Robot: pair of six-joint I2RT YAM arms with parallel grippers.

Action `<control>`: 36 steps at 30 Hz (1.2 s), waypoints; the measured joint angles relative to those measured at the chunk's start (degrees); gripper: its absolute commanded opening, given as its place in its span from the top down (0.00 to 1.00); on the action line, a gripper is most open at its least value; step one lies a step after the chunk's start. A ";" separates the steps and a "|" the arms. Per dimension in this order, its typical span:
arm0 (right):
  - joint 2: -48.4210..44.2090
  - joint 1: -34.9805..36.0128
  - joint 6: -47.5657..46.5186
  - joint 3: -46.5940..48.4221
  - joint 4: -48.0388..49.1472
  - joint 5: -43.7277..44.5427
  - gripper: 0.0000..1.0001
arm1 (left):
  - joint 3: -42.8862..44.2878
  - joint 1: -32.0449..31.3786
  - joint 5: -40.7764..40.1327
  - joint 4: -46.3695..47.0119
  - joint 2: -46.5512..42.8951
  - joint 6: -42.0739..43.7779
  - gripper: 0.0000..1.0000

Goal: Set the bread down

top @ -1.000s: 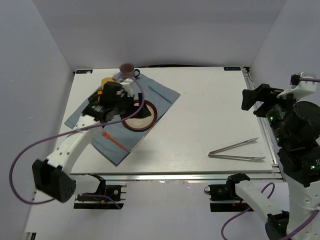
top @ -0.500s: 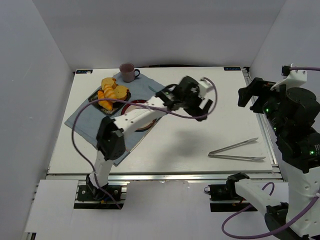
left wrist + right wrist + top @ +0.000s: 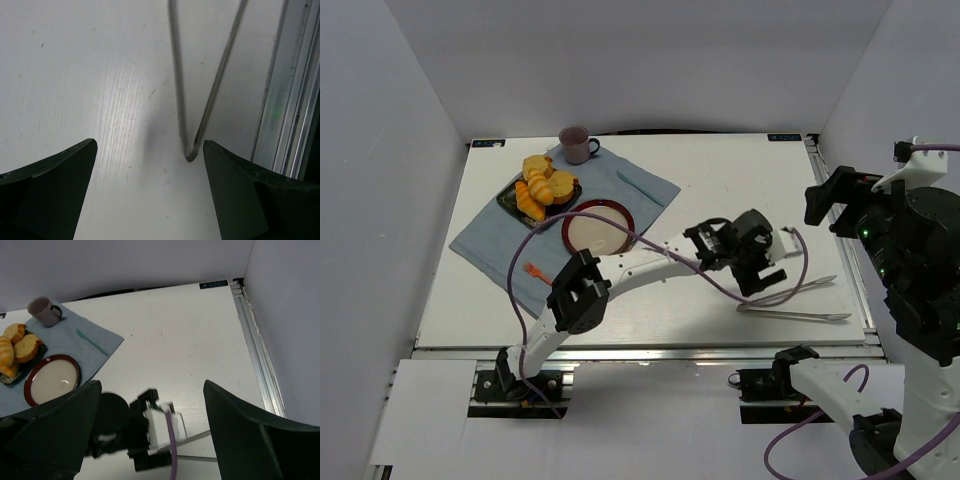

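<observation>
- The table [image 3: 720, 180] carries everything. A blue cloth [image 3: 480, 240] covers its far left part, and the tongs [image 3: 800, 315] lie well apart from it at the near right.
- The left arm stretches right across the table, so the left gripper [image 3: 150, 145] hangs just over the tongs. The right gripper [image 3: 150, 385] is held high at the right edge.
- The red-rimmed plate [image 3: 620, 217] sits bare on the cloth, just beside the dark tray [image 3: 506, 197].
- The bread [image 3: 542, 187] lies heaped with the other pieces on that tray, far to the left of both grippers. Which way it points I cannot tell.
- The tongs' joined end points at the left gripper, lying between the fingers and closer to one of them. The two legs run straight away from it.
- Both grippers' jaws stand wide apart, holding and touching nothing.
</observation>
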 measured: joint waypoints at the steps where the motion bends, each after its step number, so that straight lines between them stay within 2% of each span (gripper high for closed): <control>1: 0.20 0.00 -0.02 0.68 -0.22 -0.09 0.11 | -0.26 -1.20 -0.50 0.55 0.15 1.33 0.02; 9: 1.25 0.00 -0.46 4.15 -0.26 -0.68 0.11 | -0.26 -7.72 -1.01 4.61 2.43 7.02 0.02; 24: -0.17 0.00 -1.18 1.99 -2.21 -0.85 0.11 | 3.61 -6.78 -0.37 10.73 13.46 8.98 0.02; 31: -0.37 0.00 -1.29 0.55 -2.80 -0.83 0.11 | 4.31 -6.82 -0.35 11.80 14.60 7.91 0.02; 36: -0.50 0.00 -1.29 -0.11 -2.78 -0.85 0.11 | 8.70 -6.80 -0.46 12.98 17.20 6.69 0.02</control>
